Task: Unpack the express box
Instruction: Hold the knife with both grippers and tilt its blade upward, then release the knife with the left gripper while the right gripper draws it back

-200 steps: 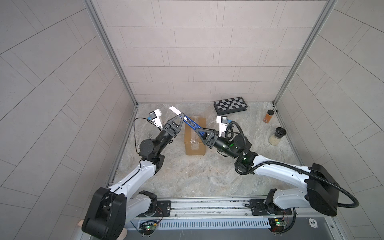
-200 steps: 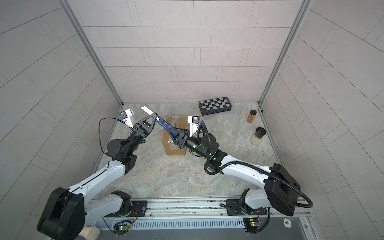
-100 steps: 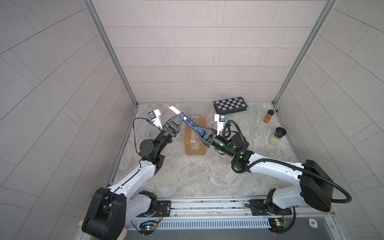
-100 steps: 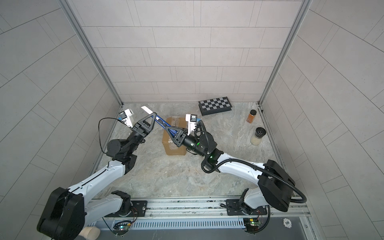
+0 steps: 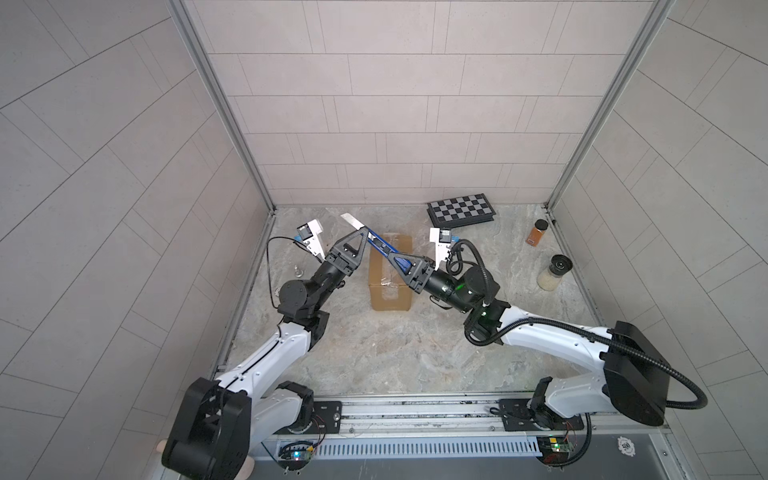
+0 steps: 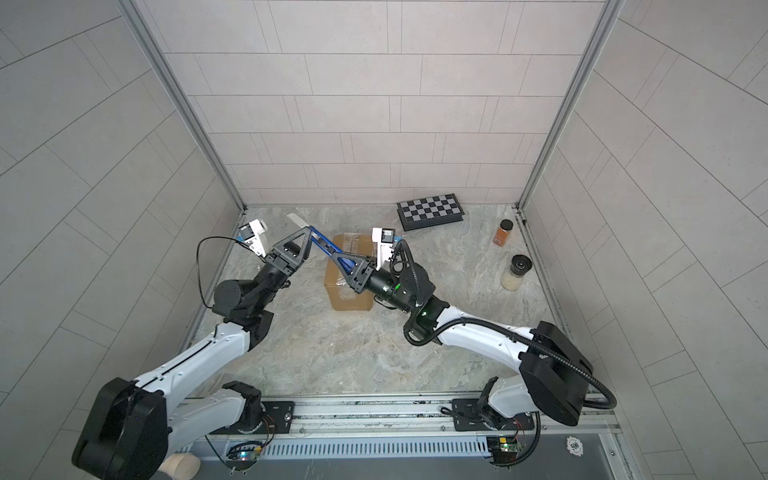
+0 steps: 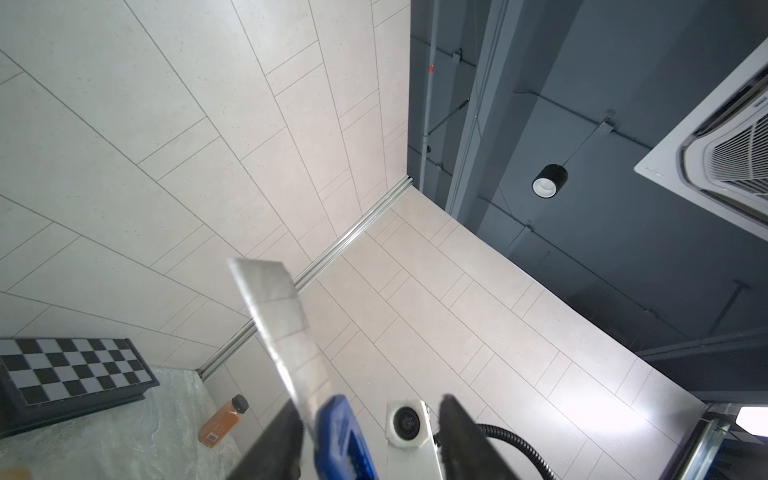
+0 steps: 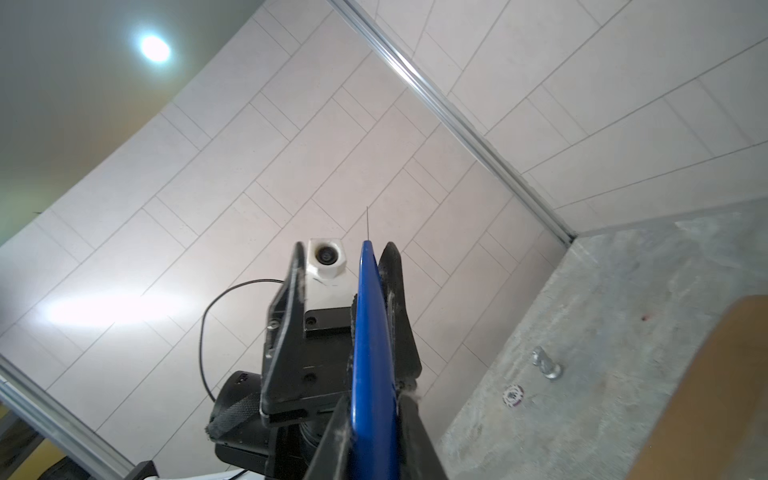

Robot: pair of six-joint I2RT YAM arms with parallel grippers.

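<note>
The right gripper (image 5: 397, 261) is clenched on the blue handle of a utility knife (image 5: 376, 244). At the bottom centre of the right wrist view, its two black fingers (image 8: 334, 444) press the handle from both sides. The left gripper (image 5: 360, 239) stands released. Along the lower edge of the left wrist view its fingers (image 7: 459, 432) are spread wide, and the knife lies against only one of them, with a clear gap to the other. The bare blade (image 5: 351, 220) sticks out past the left gripper's tips towards the upper left in both top views.

The two grippers meet just above the middle of both top views, and with the knife they cross the upper half of the express box (image 5: 388, 297). The box lies flat on the marbled table (image 5: 374, 353) at the frame's centre, flaps closed, with clear tape (image 5: 386, 283) shining across its top.

A checkered case (image 5: 461, 210) sits against the back wall at the upper right. An orange spice bottle (image 5: 539, 232) and a black-lidded jar (image 5: 555, 272) of pale grains stand well apart from the box at the right edge. A small metal knob (image 5: 298, 271) sits at the left edge of the table.
</note>
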